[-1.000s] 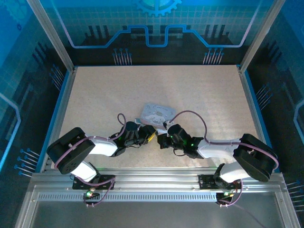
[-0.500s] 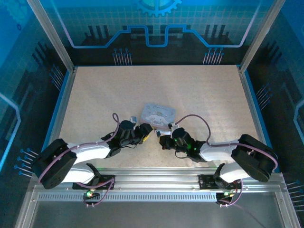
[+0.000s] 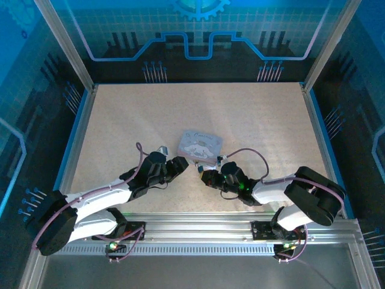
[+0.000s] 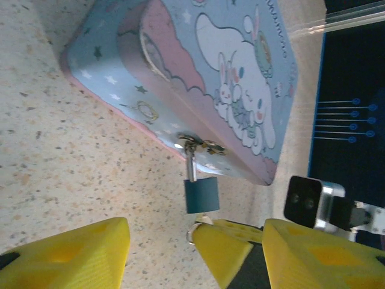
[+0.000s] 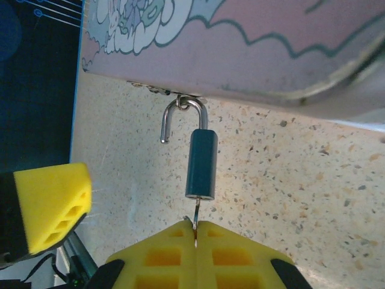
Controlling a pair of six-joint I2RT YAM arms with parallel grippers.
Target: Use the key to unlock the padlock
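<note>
Speckled table [image 3: 240,120], cartoon tin [image 4: 240,54], padlock [image 5: 201,162], key [image 5: 196,221]

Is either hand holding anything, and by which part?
The right hand pinches the key by its outer end, blade in the padlock. The left hand holds nothing.

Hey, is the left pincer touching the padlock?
Apart. In the left wrist view the padlock sits clear of the open left pincer, with a plain gap to both fingers.
</note>
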